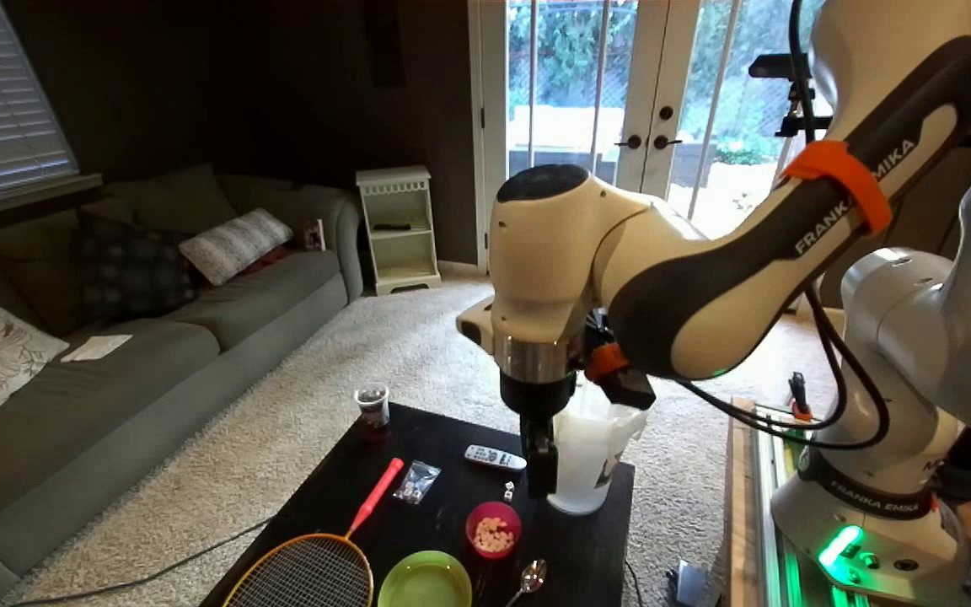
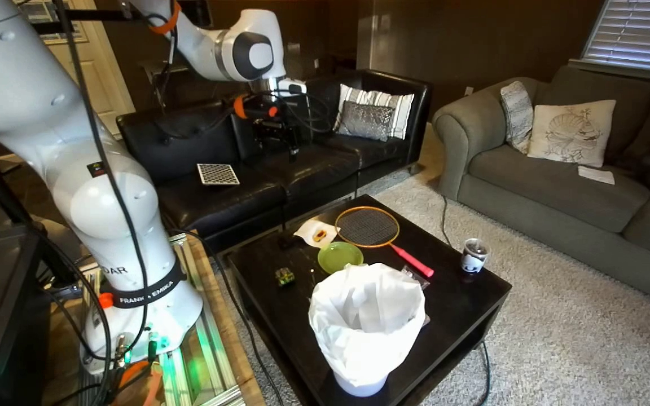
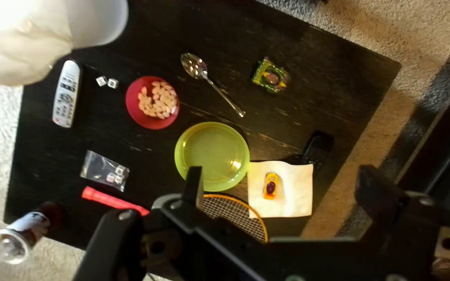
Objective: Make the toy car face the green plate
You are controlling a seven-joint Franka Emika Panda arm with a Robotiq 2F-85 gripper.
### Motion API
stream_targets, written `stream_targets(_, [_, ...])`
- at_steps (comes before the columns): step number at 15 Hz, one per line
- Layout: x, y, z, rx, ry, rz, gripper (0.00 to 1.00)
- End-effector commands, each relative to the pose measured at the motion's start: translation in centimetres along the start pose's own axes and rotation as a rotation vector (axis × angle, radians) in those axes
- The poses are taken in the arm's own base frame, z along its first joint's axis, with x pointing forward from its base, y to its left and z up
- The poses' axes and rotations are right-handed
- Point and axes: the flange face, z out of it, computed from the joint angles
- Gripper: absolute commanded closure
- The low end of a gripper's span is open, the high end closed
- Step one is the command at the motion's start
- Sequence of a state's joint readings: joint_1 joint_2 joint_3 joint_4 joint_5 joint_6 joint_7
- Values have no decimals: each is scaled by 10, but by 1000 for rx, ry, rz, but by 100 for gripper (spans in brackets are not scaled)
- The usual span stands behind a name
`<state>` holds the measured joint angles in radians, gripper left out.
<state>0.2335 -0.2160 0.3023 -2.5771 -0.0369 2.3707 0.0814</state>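
The toy car [image 3: 270, 186] lies below the pincer [image 3: 281, 184], long axis roughly across the closing line. The pincer gapes, holding nothing.

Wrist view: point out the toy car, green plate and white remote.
Toy car [image 3: 270, 186], wrist view: middle of its body.
Green plate [image 3: 212, 154], wrist view: bare centre.
White remote [image 3: 66, 95], wrist view: button face.

Marked "FRANKA EMIKA" on the black base band [image 1: 869, 497].
Reads "FRANK" and "MIKA" on the forearm [image 1: 776, 265], split by an orange strap [image 1: 863, 187]; "DAR" on white casing [image 2: 136, 256] above the band.
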Motion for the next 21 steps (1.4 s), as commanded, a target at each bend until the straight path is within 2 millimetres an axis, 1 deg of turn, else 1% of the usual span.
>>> stream_targets(1, [20, -40, 47, -1, 55, -112, 0])
stream_targets(4, [23, -61, 79, -22, 78, -188, 0])
stream_targets(6, [23, -68, 102, -21, 54, -213, 0])
stream_targets(7, [15, -59, 85, -22, 57, -196, 0])
stream_targets(9, [16, -64, 100, -13, 39, -210, 0])
stream_targets(10, [17, -65, 103, -10, 35, -212, 0])
stream_targets(15, [20, -65, 102, -10, 39, -213, 0])
stream_targets(18, [24, -83, 130, -30, 4, -272, 0])
stream_targets(21, [27, -107, 166, -75, -6, -405, 0])
